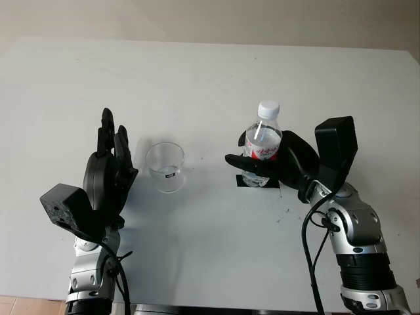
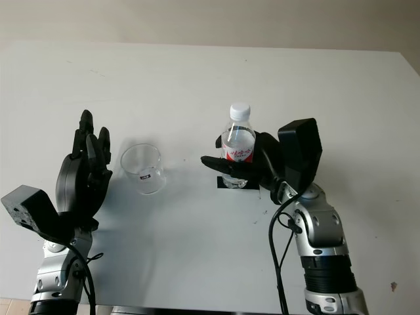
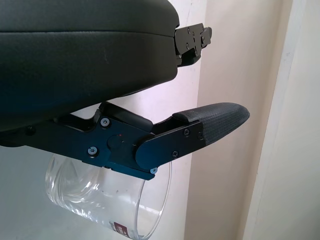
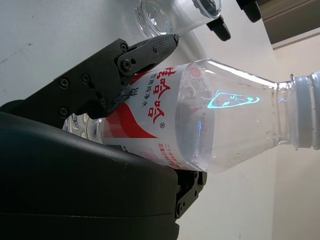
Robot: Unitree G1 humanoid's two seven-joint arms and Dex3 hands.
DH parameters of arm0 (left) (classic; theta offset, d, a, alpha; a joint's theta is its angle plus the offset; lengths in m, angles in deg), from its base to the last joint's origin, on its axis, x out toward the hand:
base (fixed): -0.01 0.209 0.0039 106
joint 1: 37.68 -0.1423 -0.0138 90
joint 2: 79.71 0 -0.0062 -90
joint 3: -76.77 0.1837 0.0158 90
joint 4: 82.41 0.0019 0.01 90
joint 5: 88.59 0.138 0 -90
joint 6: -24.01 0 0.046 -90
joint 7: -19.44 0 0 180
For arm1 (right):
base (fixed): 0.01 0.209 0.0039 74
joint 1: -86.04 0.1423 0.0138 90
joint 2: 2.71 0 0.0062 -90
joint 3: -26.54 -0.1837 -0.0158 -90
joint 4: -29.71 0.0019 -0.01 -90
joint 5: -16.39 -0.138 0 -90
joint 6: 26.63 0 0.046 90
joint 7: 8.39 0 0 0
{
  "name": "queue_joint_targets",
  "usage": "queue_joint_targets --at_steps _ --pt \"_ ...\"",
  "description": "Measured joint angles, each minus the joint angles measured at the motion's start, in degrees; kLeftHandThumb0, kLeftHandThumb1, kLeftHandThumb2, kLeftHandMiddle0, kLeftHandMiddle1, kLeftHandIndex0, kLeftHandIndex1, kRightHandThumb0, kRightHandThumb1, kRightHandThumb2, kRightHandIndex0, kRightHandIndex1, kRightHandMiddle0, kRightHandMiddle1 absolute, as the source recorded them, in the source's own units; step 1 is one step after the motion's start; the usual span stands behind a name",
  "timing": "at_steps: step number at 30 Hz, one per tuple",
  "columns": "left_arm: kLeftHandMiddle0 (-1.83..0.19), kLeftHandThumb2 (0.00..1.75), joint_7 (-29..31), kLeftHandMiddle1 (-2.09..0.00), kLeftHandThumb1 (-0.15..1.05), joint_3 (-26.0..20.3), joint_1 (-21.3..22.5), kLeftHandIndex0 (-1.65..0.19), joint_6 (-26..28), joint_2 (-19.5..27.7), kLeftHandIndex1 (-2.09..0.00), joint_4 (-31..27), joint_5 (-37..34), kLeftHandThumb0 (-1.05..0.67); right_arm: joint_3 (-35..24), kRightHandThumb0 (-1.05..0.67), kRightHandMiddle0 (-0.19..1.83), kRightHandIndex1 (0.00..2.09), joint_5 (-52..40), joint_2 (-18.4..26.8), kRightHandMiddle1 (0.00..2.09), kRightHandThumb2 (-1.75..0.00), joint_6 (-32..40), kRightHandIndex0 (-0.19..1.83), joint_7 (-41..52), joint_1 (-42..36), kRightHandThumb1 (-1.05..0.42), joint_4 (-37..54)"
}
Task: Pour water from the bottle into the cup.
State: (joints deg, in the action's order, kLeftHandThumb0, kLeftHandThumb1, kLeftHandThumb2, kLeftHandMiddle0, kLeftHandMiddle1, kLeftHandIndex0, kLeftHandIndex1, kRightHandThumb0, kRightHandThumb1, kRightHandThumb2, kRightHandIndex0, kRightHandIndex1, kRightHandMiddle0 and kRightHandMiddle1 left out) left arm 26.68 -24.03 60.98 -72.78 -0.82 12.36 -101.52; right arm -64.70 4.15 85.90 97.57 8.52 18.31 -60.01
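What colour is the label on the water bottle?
The label on the bottle is red and white with red characters, clearest in the right wrist view.

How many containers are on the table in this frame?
2: a clear cup standing left of centre, beside the open left hand, and a capped water bottle upright right of centre, with the right hand closed around it.

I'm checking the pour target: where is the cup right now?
In the left eye view the cup stands upright on the table, between the open left hand and the bottle, nearer the hand.
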Motion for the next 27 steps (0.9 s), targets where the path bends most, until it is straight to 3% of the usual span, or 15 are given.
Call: queue_joint_targets --at_steps 8,12,18,19,22,27 --pt "0.1 0.74 0.2 -0.06 1.05 -0.4 0.0 0.15 0.2 0.3 -0.06 0.0 -0.1 -0.76 0.0 -0.28 0.83 2.09 0.4 -0.3 2.09 -0.25 -3.1 1.27 0.5 -0.6 -1.05 -1.3" --pt "0.1 0.74 0.5 -0.06 1.05 -0.6 0.0 0.15 0.2 0.4 -0.06 0.0 -0.1 -0.76 0.6 -0.31 0.62 2.09 1.4 -0.4 2.09 -0.18 -5.5 0.98 0.6 -1.5 -1.05 -1.3" --pt "0.1 0.74 1.1 -0.05 1.05 -0.7 0.0 0.15 0.3 0.6 -0.06 0.0 -0.5 -0.76 1.1 -0.47 0.04 2.09 2.3 -1.1 2.09 -0.05 -11.2 0.08 1.4 -4.0 -0.97 -1.5" --pt "0.1 0.74 1.1 -0.05 1.05 -0.7 0.0 0.15 0.4 0.6 -0.06 0.0 -0.5 -0.76 1.2 -0.54 -0.1 1.96 2.5 -1.2 1.95 -0.05 -12.2 -0.08 1.7 -4.4 -0.95 -1.5" --pt "0.1 0.74 1.1 -0.05 1.05 -0.7 0.0 0.15 0.6 0.8 -0.06 -0.1 -0.5 -0.76 2.0 -0.61 -0.18 1.11 3.6 -1.2 1.09 -0.05 -16.8 -0.18 3.0 -6.4 -0.92 -2.0" --pt "0.1 0.73 1.1 -0.05 1.05 -0.9 0.0 0.14 0.7 1.4 -0.06 -0.2 -0.5 -0.76 2.9 -0.67 -0.16 0.37 5.8 -1.2 0.44 -0.05 -23.0 -0.13 3.6 -9.1 -0.91 -3.0"
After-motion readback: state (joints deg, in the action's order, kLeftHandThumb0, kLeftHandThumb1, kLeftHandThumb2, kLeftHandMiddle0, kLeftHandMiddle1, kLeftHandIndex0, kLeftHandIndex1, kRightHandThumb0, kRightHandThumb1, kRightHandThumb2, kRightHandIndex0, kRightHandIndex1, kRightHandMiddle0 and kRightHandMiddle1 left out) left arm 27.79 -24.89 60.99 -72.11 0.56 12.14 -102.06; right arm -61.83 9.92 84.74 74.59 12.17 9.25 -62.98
